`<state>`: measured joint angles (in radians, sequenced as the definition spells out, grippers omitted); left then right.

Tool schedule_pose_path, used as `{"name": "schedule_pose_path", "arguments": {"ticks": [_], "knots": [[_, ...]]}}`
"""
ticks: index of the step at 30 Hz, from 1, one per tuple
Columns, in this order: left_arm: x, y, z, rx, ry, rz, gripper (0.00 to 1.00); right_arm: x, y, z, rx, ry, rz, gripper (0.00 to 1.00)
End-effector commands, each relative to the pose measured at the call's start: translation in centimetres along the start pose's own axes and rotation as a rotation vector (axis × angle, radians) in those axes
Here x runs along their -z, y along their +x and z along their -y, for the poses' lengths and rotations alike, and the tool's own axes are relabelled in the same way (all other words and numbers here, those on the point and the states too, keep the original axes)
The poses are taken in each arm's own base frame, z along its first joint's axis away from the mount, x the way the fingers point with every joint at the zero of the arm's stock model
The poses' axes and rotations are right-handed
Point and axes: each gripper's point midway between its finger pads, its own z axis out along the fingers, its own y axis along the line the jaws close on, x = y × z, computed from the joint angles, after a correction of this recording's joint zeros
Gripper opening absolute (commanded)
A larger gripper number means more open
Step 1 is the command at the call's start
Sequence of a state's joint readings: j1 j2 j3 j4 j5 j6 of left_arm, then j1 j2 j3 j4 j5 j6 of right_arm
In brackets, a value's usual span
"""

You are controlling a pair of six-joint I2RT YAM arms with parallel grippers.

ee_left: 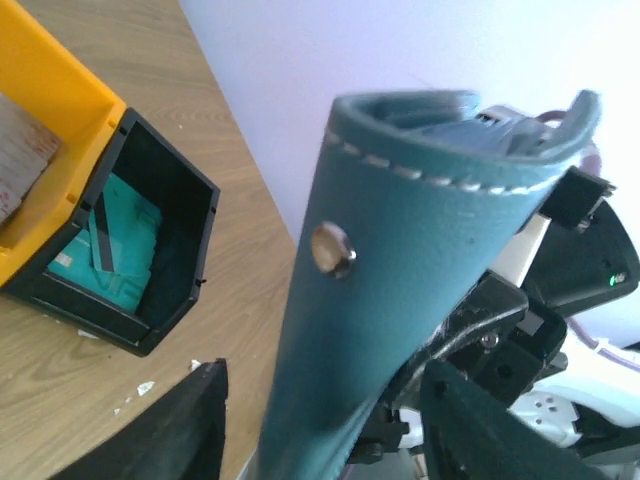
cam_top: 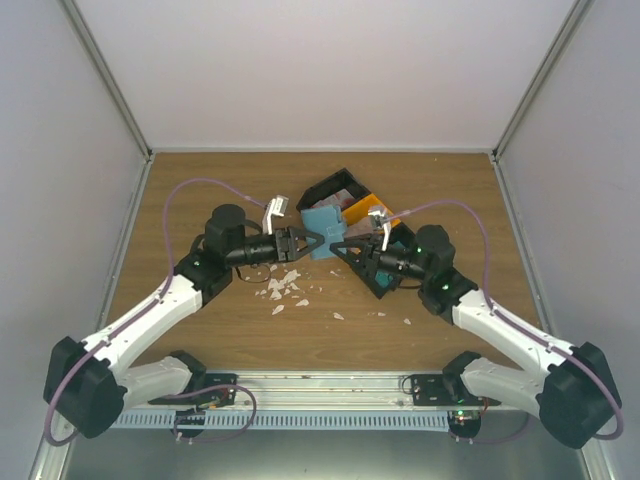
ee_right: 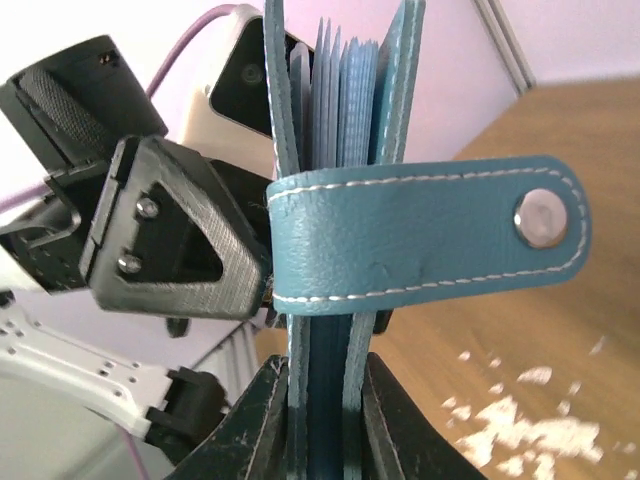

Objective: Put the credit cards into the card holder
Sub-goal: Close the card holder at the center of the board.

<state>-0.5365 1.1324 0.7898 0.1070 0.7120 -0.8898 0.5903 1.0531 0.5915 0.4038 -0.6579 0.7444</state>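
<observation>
The blue card holder (cam_top: pixel 322 232) is held upright above the table between both grippers. My right gripper (ee_right: pixel 328 375) is shut on its lower edge (ee_right: pixel 330 300), with the snap strap (ee_right: pixel 430 240) hanging out to the right. My left gripper (ee_left: pixel 325 400) is open. Its fingers (ee_left: pixel 190 420) stand either side of the card holder (ee_left: pixel 400 230) with a gap on the left side. Teal credit cards (ee_left: pixel 110 245) lie in the black end compartment of the tray. A pale card with red marks (ee_left: pixel 25 160) lies in the orange compartment.
The black-and-orange tray (cam_top: pixel 345 190) sits just behind and to the right of the grippers. White scraps (cam_top: pixel 285 285) litter the wood under the left gripper. The enclosure walls stand at the table's sides and back.
</observation>
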Motion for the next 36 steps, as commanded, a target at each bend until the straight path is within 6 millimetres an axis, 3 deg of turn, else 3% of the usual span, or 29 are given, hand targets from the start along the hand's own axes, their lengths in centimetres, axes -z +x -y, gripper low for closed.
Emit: {"name": "schedule_pose_path", "arguments": {"ticks": [1, 5, 11, 14, 17, 25, 31, 36], "knots": [[2.1, -1.3, 1.9, -0.13, -0.089, 0.075, 0.65, -0.5, -2.5, -2.0, 0.42, -0.03, 0.028, 0.01], [4.6, -2.7, 1.6, -0.194, -0.242, 0.147, 0.79, -1.5, -5.0, -2.1, 0.698, 0.028, -0.002, 0.0], [7.6, -4.4, 4.4, -0.271, -0.303, 0.207, 0.87, -2.1, -5.3, -1.5, 1.103, 0.041, -0.028, 0.01], [8.2, -5.1, 5.7, -0.257, -0.32, 0.191, 0.9, -1.4, -5.5, -2.4, 1.299, 0.037, 0.015, 0.01], [7.7, -4.8, 6.3, -0.211, -0.31, 0.138, 0.99, -1.3, -5.7, -3.1, 1.443, 0.03, 0.04, 0.0], [6.0, -4.3, 6.7, -0.092, -0.203, 0.035, 0.99, -2.5, -4.7, -3.0, 1.648, 0.0, 0.011, 0.0], [6.4, -4.0, 5.1, 0.023, -0.198, 0.008, 0.99, -3.3, -5.2, -2.8, 1.699, 0.018, 0.042, 0.01], [6.4, -3.4, 4.8, 0.161, -0.071, 0.011, 0.83, -3.7, -5.2, -2.9, 1.736, 0.031, 0.083, 0.0]]}}
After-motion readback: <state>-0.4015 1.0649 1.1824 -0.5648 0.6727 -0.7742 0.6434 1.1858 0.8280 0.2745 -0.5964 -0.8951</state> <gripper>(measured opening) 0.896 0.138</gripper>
